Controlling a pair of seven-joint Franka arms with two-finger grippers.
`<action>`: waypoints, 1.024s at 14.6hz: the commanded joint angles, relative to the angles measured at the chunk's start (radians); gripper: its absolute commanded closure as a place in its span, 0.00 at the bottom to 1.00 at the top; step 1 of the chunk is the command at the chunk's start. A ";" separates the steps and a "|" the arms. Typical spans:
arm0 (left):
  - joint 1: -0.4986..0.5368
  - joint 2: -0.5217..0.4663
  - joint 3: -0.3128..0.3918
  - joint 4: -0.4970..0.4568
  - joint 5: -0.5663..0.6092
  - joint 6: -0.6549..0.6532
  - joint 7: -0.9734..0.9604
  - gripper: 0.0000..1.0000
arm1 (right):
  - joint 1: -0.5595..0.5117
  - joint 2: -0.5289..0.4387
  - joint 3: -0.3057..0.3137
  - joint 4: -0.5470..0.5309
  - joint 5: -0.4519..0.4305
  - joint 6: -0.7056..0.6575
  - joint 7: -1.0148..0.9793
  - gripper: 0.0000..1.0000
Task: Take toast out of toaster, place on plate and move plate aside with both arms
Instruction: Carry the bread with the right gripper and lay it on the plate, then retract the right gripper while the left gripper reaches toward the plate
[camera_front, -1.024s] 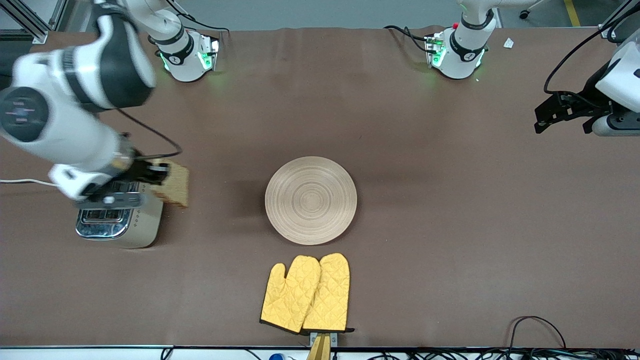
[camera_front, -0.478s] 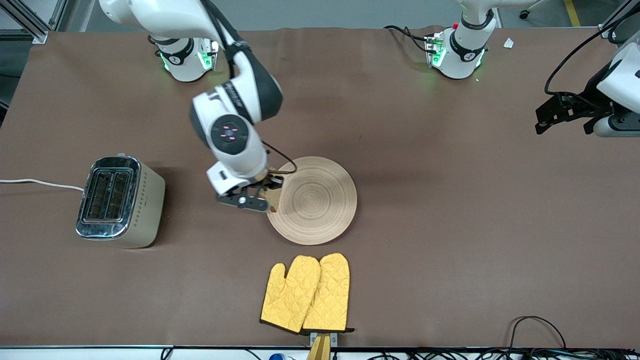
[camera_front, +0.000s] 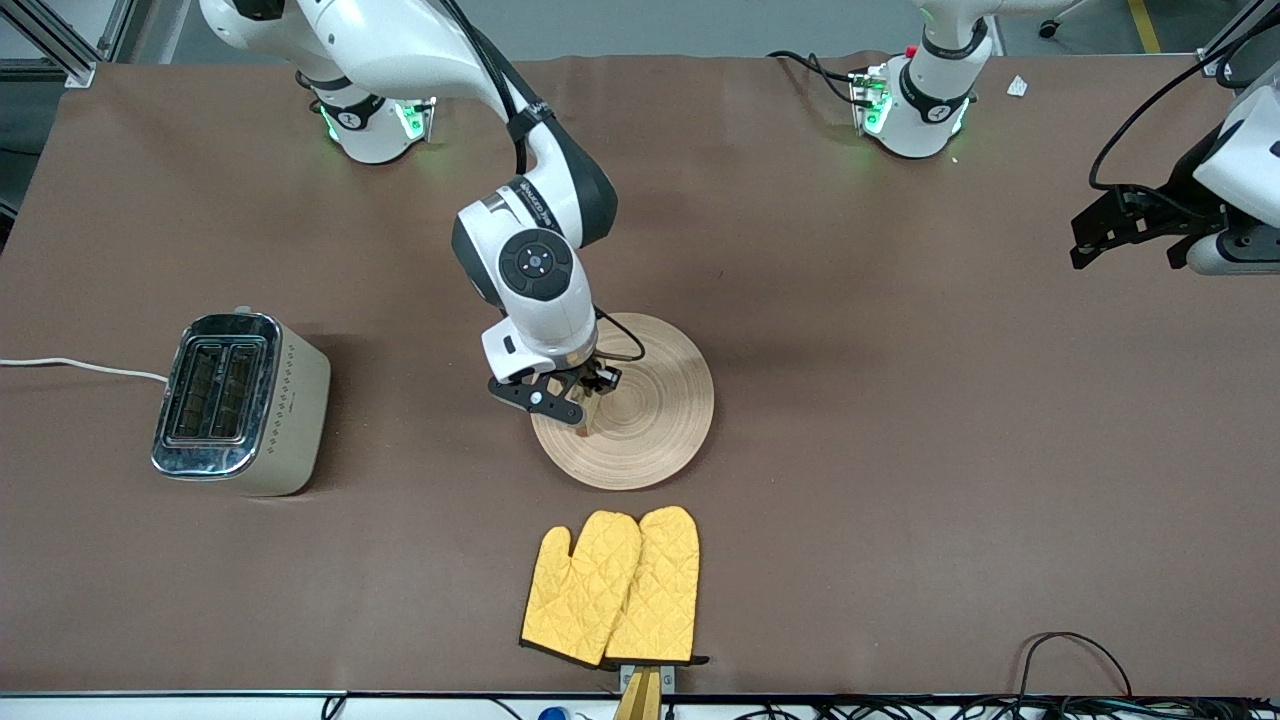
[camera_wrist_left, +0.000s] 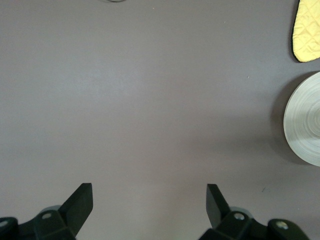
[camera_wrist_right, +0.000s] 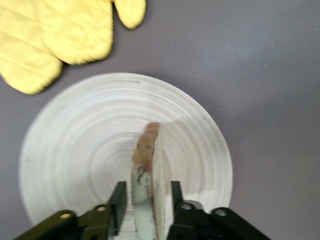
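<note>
- Right wrist view: the toast (camera_wrist_right: 146, 180) is seen edge-on, let go between the opening fingers of the right tool (camera_wrist_right: 146, 207), over the plate (camera_wrist_right: 75, 150).
- The plate (camera_front: 660, 420) is set mid-desk, farther from the front camera than the yellow mitts (camera_front: 612, 587) (lying side by side).
- The left tool (camera_wrist_left: 149, 200) is kept spread over bare desk (camera_wrist_left: 150, 100) at the left arm's end, waiting.

brown table (camera_front: 900, 480), wooden plate (camera_front: 660, 440), toaster (camera_front: 240, 405), yellow oven mitts (camera_front: 612, 588)
</note>
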 joint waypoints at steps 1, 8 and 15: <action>0.006 0.007 0.000 0.015 -0.013 0.002 0.016 0.00 | 0.017 0.002 -0.012 0.055 0.009 -0.003 0.030 0.00; 0.041 0.093 0.000 0.013 -0.205 0.046 0.015 0.00 | -0.229 -0.128 -0.019 0.072 0.028 -0.143 -0.325 0.00; 0.020 0.343 -0.051 0.012 -0.504 0.241 0.067 0.00 | -0.590 -0.262 -0.022 0.024 0.025 -0.346 -0.845 0.00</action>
